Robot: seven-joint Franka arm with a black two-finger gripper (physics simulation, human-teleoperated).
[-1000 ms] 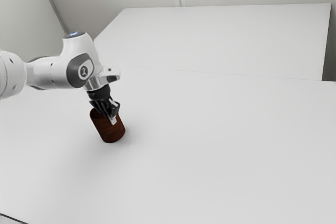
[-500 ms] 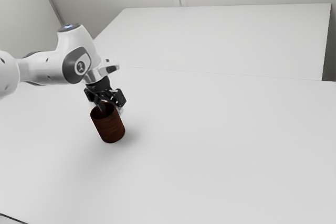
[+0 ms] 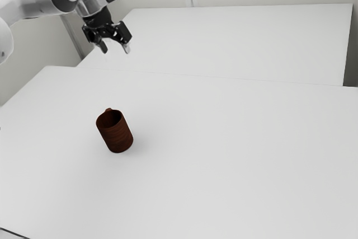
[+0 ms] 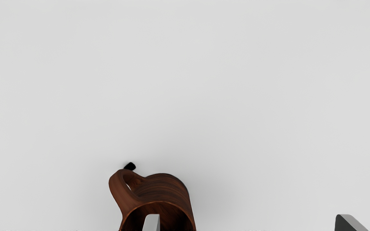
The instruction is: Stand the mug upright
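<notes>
High above the table, the gripper (image 3: 116, 48) hangs in the exterior view with its fingers spread and nothing between them. Below it, the dark brown wooden mug (image 3: 116, 134) stands on its base on the white table, mouth up, its handle on the far side. From the wrist view, the gripper (image 4: 249, 221) shows its two fingertips wide apart. One of them covers part of the opening of the mug (image 4: 169, 189), whose handle sticks out to one side.
The white tabletop (image 3: 224, 160) extends around the mug. Behind it lies another white surface (image 3: 235, 43), with pale walls beyond. A small black shape (image 4: 129, 166) shows beside the mug's handle.
My gripper has risen from the mug's rim to well above it, its fingers now clear of the mug. The mug has stayed in place, and its rim and handle have come into view.
</notes>
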